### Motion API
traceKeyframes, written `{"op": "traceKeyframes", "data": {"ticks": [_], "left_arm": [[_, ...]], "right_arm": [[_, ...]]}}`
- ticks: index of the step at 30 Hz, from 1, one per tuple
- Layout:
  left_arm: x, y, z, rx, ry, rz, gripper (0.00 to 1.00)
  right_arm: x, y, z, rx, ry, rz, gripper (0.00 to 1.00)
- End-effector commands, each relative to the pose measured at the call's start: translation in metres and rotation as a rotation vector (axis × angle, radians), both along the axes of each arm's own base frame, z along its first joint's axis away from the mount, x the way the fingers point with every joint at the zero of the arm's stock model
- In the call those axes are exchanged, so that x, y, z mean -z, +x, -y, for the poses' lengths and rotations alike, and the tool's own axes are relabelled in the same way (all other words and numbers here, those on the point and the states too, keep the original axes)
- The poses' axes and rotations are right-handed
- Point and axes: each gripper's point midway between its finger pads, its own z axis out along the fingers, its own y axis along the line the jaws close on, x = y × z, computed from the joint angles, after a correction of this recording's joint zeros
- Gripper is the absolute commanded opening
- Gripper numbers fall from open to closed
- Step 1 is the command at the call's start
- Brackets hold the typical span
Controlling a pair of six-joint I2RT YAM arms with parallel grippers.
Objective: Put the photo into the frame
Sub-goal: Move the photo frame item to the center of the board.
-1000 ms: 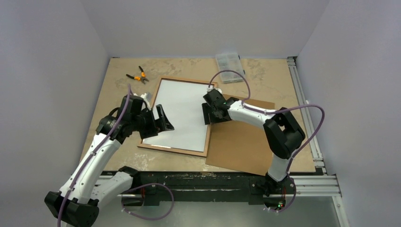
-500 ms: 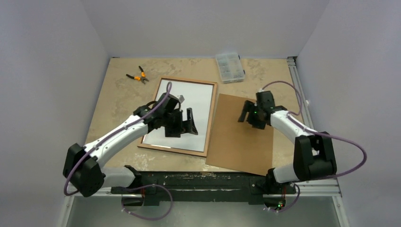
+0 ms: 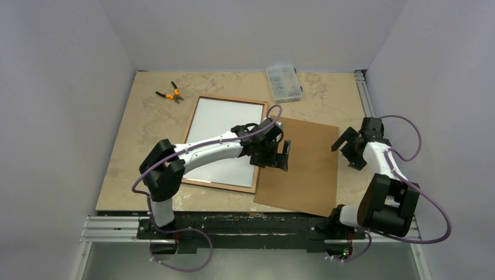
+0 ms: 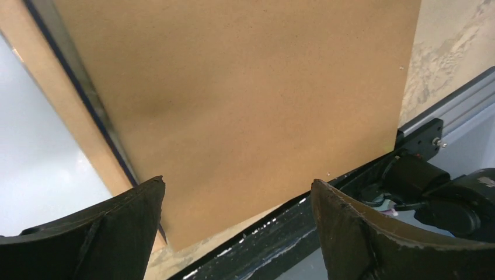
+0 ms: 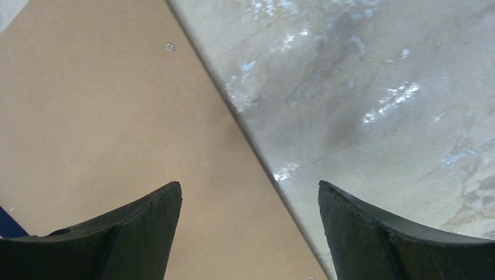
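While your left end effector and right end effector hang spread and empty over opposite sides of the brown board, the photo lies white side up inside the frame, just beside it on the tabletop. Seating looks done; the board, likely the backing, is not yet laid on.

Lab robot cell: plain partition walls, aluminium-railed table.

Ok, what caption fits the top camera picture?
Both open, the left gripper and right gripper hang over opposite edges of the brown board; photo face-down in frame.
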Motion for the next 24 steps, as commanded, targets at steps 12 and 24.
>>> {"op": "traceKeyframes", "data": {"ticks": [12, 24], "left_arm": [[0.039, 0.026, 0.003, -0.052, 0.265, 0.214, 0.92], [0.072, 0.028, -0.017, -0.112, 0.489, 0.190, 0.92]], "right_arm": [[0.031, -0.009, -0.003, 0.002, 0.113, -0.068, 0.85], [0.035, -0.007, -0.007, -0.013, 0.139, -0.069, 0.84]]}}
